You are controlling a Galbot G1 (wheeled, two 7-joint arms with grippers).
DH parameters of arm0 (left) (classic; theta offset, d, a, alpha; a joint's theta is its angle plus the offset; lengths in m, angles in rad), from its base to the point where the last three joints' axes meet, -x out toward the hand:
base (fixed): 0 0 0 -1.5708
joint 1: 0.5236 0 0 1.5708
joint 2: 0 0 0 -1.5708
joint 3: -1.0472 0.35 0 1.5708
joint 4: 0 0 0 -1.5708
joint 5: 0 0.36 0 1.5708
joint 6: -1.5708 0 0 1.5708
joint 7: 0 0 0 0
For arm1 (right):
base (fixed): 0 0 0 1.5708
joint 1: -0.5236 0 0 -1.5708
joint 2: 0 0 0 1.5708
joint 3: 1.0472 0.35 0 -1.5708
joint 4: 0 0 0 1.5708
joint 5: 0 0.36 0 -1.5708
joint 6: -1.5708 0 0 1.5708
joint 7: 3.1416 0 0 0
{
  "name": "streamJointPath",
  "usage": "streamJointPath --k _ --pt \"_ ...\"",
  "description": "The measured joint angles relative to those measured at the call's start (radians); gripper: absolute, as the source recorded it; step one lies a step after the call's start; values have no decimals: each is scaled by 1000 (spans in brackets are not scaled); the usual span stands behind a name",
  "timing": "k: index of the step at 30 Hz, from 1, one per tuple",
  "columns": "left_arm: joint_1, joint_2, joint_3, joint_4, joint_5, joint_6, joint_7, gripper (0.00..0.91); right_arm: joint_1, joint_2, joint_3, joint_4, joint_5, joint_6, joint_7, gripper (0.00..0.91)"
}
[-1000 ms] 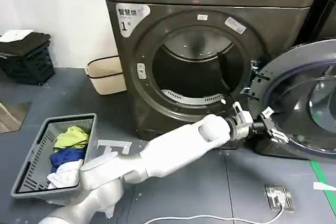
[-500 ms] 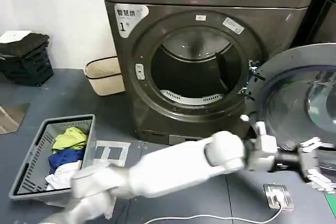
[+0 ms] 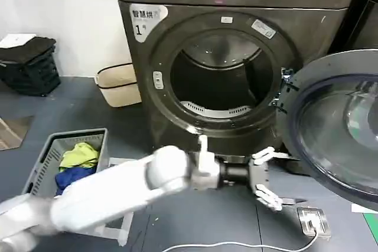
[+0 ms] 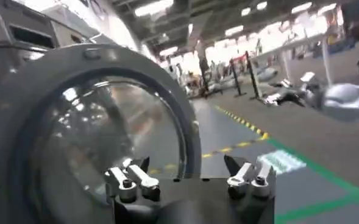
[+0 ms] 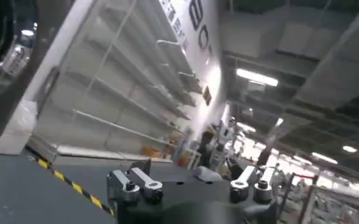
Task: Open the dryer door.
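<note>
The dryer door (image 3: 339,128), a round porthole with a wide rim and dark glass, stands swung wide open to the right of the grey-brown machine marked "1" (image 3: 140,29). The drum opening (image 3: 221,78) is exposed. My left gripper (image 3: 274,178) hangs open low in front of the machine, left of the door's lower edge and not touching it. In the left wrist view the door (image 4: 88,122) looms close ahead of the open left gripper (image 4: 188,164). My right gripper (image 5: 189,164) is open and empty, facing distant shelving.
A grey laundry basket (image 3: 35,181) with clothes sits on the floor at the left. A beige bin (image 3: 118,84) and a black crate (image 3: 29,63) stand by the wall. A power strip (image 3: 311,221) with a white cable lies on the floor under the door.
The door has swung back a little toward me. My left gripper, at the door's edge a second ago, went right, then drew back left and away from the door.
</note>
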Motion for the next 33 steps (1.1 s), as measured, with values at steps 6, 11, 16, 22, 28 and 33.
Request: streamJointPath --k 6,11,16,22,28,33 --pt "32 226 -32 -84 34 -86 36 907 22 -60 -31 -22 -7 -3 -4 907" --pt "90 399 -77 -99 105 -152 72 907 36 -91 -66 -35 -15 0 -7 907" --pt "173 537 -146 -78 178 -234 114 907 53 -114 -100 -48 -20 1 -9 907" --pt "208 660 -193 -9 290 -372 160 907 75 -128 -140 -56 -26 6 -13 907" --pt "184 753 -199 79 371 -529 217 907 90 -134 -175 -59 -27 8 -13 907" --pt "148 805 -200 160 455 -651 232 907 98 -141 -194 -62 -28 6 -13 907"
